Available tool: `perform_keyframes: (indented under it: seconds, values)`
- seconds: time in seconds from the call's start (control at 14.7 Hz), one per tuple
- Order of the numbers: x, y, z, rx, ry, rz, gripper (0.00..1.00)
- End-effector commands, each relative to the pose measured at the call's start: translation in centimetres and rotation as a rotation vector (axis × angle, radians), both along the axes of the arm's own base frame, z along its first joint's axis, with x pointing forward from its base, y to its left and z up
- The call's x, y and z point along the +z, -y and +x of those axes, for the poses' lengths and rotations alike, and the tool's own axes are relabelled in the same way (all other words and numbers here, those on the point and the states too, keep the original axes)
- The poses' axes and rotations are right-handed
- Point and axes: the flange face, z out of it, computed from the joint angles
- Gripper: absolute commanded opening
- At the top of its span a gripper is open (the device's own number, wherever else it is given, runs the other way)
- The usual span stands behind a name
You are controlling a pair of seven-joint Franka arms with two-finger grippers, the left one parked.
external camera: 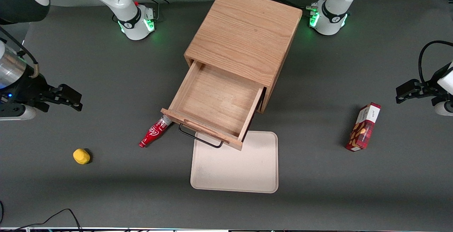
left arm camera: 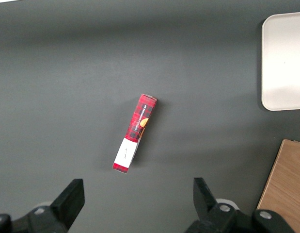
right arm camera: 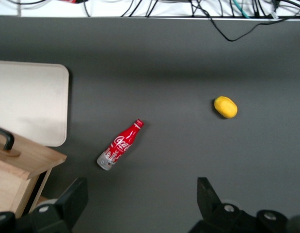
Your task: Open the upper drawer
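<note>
The wooden cabinet [external camera: 244,30] stands mid-table. Its upper drawer [external camera: 212,99] is pulled far out toward the front camera, and its light oak tray is empty. The thin black wire handle [external camera: 200,138] hangs on the drawer front, over the edge of the tray on the table. The lower drawer is hidden beneath it. My gripper [external camera: 76,101] is open and empty. It hovers above the table toward the working arm's end, well apart from the drawer. In the right wrist view my gripper [right arm camera: 140,199] shows its spread fingers over bare mat, with the drawer's corner [right arm camera: 23,158] and handle [right arm camera: 4,138] beside it.
A red cola bottle [external camera: 154,133] [right arm camera: 119,145] lies by the drawer front's corner. A yellow lemon-like object [external camera: 81,156] [right arm camera: 226,107] lies nearer the front camera. A beige tray [external camera: 235,164] [right arm camera: 28,102] lies in front of the drawer. A red snack box [external camera: 364,127] [left arm camera: 135,132] lies toward the parked arm's end.
</note>
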Motion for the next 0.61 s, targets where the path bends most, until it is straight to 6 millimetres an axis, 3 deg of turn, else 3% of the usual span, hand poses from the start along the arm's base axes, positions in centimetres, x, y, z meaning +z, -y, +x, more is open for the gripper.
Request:
perform_keyframes:
  seconds: [0.0,0.2,0.34,0.54]
  values:
    - [-1.0,1.6,-4.4,-0.045,0.058,-0.024,1.0]
    - [0.1,4.4,-5.9,-0.081,0.07,-0.018,1.0]
    - [1.0,6.6,-5.6,-0.088,0.074,-0.013,1.0]
    - [0.9,6.9,-4.6,-0.099,0.068,0.053,1.0]
